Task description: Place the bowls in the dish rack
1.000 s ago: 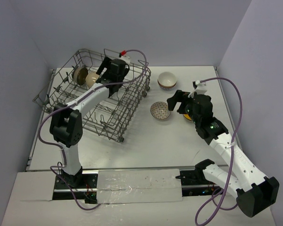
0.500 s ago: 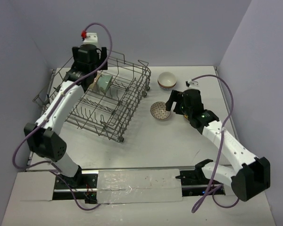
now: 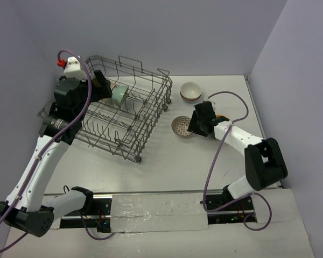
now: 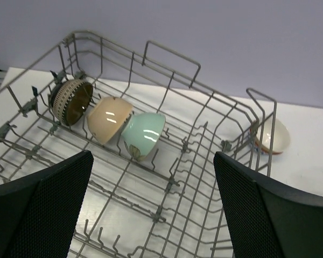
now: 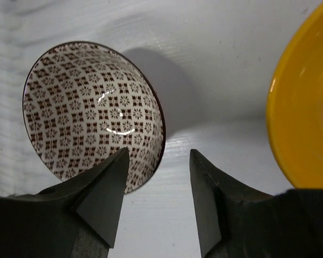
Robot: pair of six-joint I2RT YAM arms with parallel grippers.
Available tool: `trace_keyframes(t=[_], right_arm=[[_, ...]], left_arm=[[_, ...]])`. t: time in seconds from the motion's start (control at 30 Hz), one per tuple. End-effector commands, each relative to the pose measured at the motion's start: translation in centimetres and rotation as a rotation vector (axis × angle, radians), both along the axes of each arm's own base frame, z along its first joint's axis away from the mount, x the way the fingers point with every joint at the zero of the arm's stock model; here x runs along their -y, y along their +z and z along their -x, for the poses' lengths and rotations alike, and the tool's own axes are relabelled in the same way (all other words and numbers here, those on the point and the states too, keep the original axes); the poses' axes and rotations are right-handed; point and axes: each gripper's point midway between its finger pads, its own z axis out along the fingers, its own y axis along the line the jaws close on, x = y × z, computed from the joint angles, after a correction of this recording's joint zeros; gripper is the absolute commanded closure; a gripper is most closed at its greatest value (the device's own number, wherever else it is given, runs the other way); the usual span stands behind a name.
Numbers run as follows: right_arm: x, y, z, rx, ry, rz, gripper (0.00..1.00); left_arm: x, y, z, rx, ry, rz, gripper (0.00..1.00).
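Note:
The grey wire dish rack [image 3: 151, 115] stands at the back left and also shows in the left wrist view [image 4: 172, 185]. In it, on their sides in a row, are a dark ribbed bowl [image 4: 71, 101], a beige bowl [image 4: 109, 117] and a pale green bowl [image 4: 144, 133] [image 3: 119, 95]. My left gripper [image 4: 152, 157] [image 3: 99, 87] is open and empty, above the rack's left side. A brown-patterned bowl [image 5: 94, 110] [image 3: 181, 126] sits on the table. My right gripper [image 5: 159, 153] [image 3: 196, 124] is open, its jaws astride that bowl's right rim.
A white bowl [image 3: 190, 91] [image 4: 272, 137] stands on the table behind the patterned one, right of the rack. A yellow bowl [image 5: 304, 107] sits just right of my right gripper, mostly hidden under the wrist in the top view. Walls close the back and sides.
My left arm has drawn back to the left from over the rack, empty, with the pale green bowl left in the rack. My right gripper has dropped onto the patterned bowl's rim.

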Motion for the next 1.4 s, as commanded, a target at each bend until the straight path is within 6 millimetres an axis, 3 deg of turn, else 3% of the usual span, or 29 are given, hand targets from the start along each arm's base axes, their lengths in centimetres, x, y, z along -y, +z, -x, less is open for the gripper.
trace_keyframes(t=[0.0,0.27,0.4,0.47,0.57,0.6,0.67,0.7,0.73,0.97,1.03,1.07,1.1,1.17,1.2,1.23,1.3,1.37], right_arm=[[-0.5,1.5,-2.9,0.070,-0.056,-0.042,0.44],[-0.3,-0.6,-3.4,0.036,-0.094,-0.027,0.76],[0.2,0.0,-3.4,0.055,-0.110,-0.012,0.97],[0.5,0.4,-3.2,0.073,-0.117,-0.003,1.00],[1.0,2.6,-2.9,0.142,-0.124,-0.014,1.00],[1.1,4.2,-2.9,0.188,-0.126,-0.025,1.00],[1.4,5.7,-2.5,0.230,-0.127,-0.027,1.00],[1.6,7.8,-2.3,0.288,-0.129,-0.043,1.00],[1.6,8.7,-2.0,0.314,-0.117,-0.043,1.00],[2.3,17.8,0.3,0.588,-0.113,-0.073,1.00],[2.6,19.1,0.7,0.621,-0.118,-0.070,1.00],[2.5,19.9,1.0,0.640,-0.110,-0.078,1.00],[2.5,20.3,1.2,0.649,-0.108,-0.077,1.00],[2.5,21.3,1.7,0.679,-0.103,-0.090,1.00],[2.6,21.5,1.8,0.689,-0.103,-0.093,1.00],[2.7,21.5,2.0,0.693,-0.105,-0.094,1.00],[2.9,22.1,2.3,0.718,-0.110,-0.105,1.00],[3.1,22.3,2.6,0.733,-0.119,-0.109,1.00]], left_arm=[[1.3,-1.7,0.8,-0.033,-0.081,0.020,0.01],[2.9,-2.9,1.8,-0.070,-0.161,0.072,0.01],[5.0,-2.8,2.3,-0.084,-0.256,0.129,0.01],[5.8,-2.6,2.4,-0.088,-0.276,0.156,0.01],[8.2,-2.0,3.0,-0.093,-0.347,0.182,0.01],[9.5,-1.9,3.5,-0.097,-0.380,0.185,0.01],[12.1,-1.2,4.4,-0.091,-0.438,0.188,0.01],[12.8,-1.1,4.5,-0.087,-0.439,0.187,0.01],[13.6,-0.5,4.7,-0.080,-0.456,0.194,0.01],[22.5,-2.4,5.6,-0.136,-0.578,0.149,0.01],[24.1,-3.2,4.8,-0.155,-0.552,0.107,0.02],[25.4,-3.5,5.4,-0.160,-0.568,0.091,0.02],[26.1,-2.7,5.5,-0.146,-0.567,0.088,0.04],[27.8,-4.0,5.2,-0.152,-0.541,0.038,0.06],[28.4,-3.2,5.1,-0.138,-0.537,0.043,0.09],[29.1,-4.7,4.8,-0.168,-0.526,0.015,0.10],[30.2,-4.7,4.8,-0.172,-0.531,0.009,0.11],[31.3,-6.1,4.6,-0.192,-0.533,-0.015,0.14]])
